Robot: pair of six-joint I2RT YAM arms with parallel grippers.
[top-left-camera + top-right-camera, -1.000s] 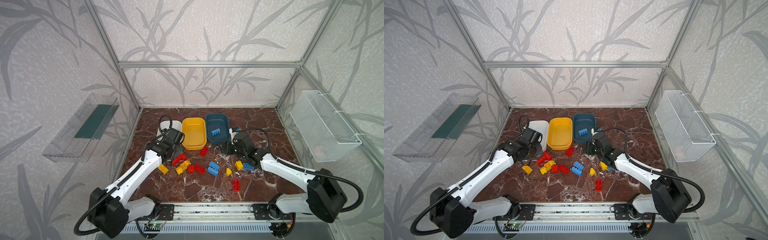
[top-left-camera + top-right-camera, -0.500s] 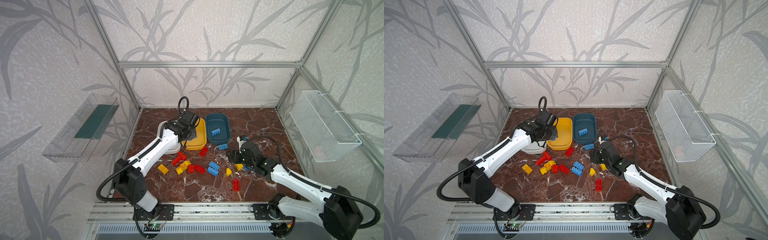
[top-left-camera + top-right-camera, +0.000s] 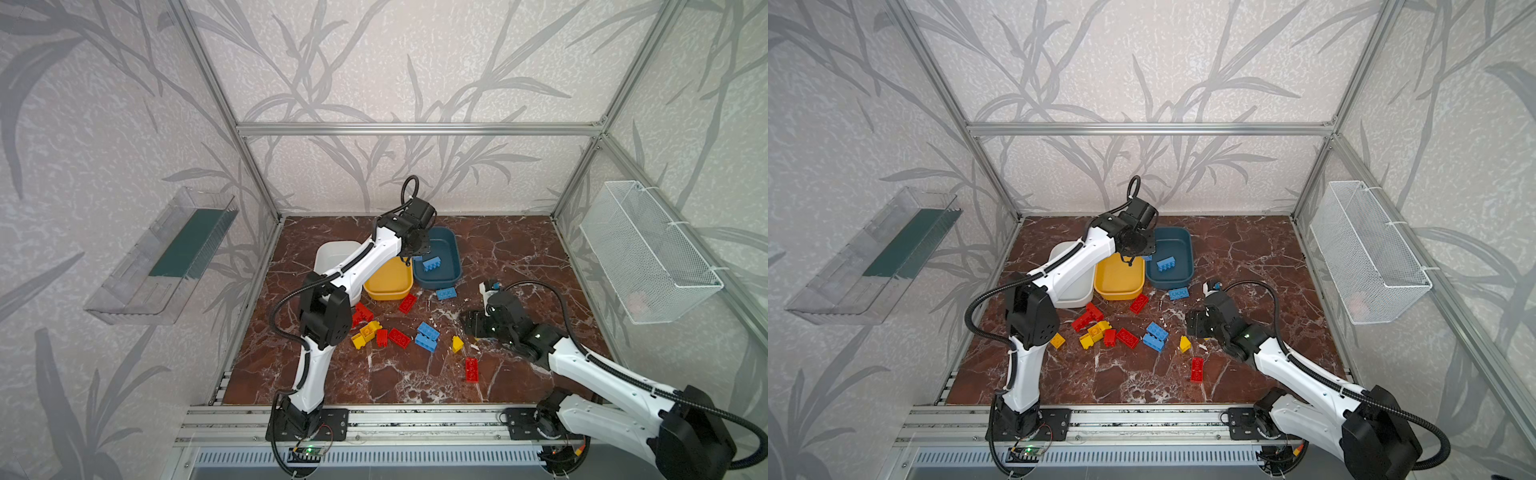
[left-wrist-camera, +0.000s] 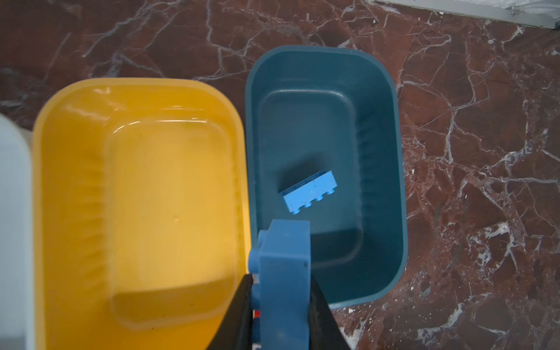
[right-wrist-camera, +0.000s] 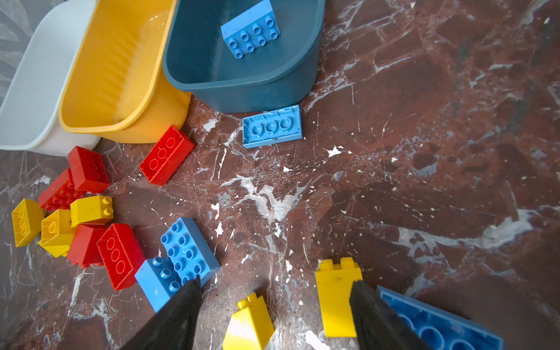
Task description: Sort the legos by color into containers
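My left gripper [image 4: 281, 291] is shut on a blue lego [image 4: 285, 272] and hangs above the shared edge of the yellow tub [image 3: 388, 282] and the teal tub [image 3: 446, 266]. One blue lego [image 3: 432, 263] lies in the teal tub, and another [image 3: 446, 293] lies on the floor before it. The white tub [image 3: 332, 257] stands at the left. My right gripper [image 5: 274, 285] is open, low over the floor. A yellow sloped lego [image 5: 250, 324] lies between its fingers, and a yellow lego [image 5: 336, 297] lies by one finger. Red, yellow and blue legos [image 3: 390, 336] lie scattered mid-floor.
A white wire mesh basket [image 3: 648, 257] hangs on the right wall and a clear plastic tray [image 3: 166, 257] on the left wall. A lone red lego [image 3: 471, 369] lies toward the front. Metal rails [image 3: 374, 419] run along the front edge.
My left arm swung from beside the pile up over the tubs with the blue lego. My right gripper drew back from the teal tub, and a blue lego now shows on the floor there.
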